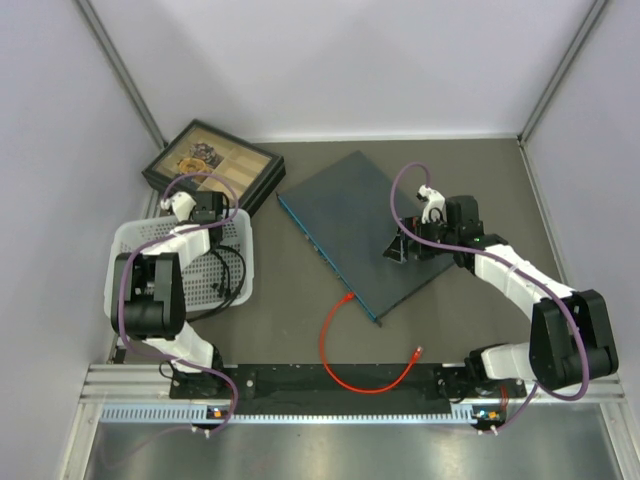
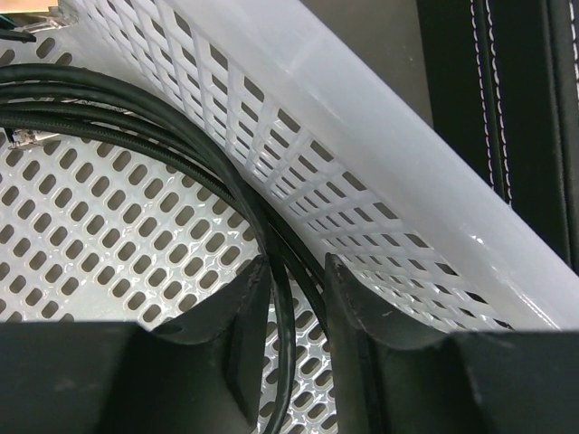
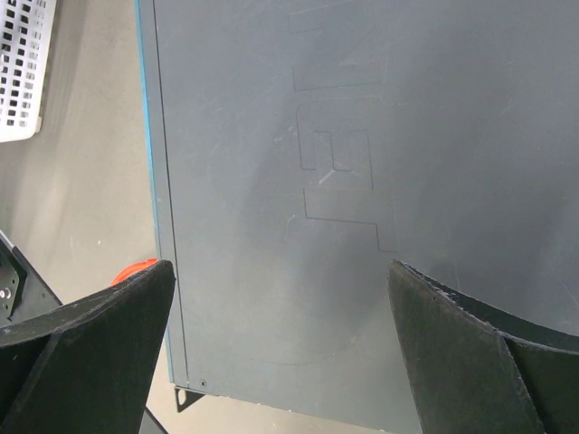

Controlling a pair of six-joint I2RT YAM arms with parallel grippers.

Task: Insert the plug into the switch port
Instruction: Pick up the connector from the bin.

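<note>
Grey worktop (image 1: pixel 480 170) carrying switch (image 1: pixel 345 215) diagonally mid-surface, teal port edge facing near-left corner. Am closing on black cable (image 2: pixel 81 86) inside basket (image 2: pixel 380 181) at left edge with left gripper (image 2: pixel 297 267), likely fetching it for plugging in. Am holding right gripper (image 3: pixel 280 267) fully spread over switch, not touching it.

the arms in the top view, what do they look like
The left arm and right arm have white links with chunky black joint housings. A purple cable loops along each. The jaws are matte black, wedge-shaped in the wrist views.
</note>
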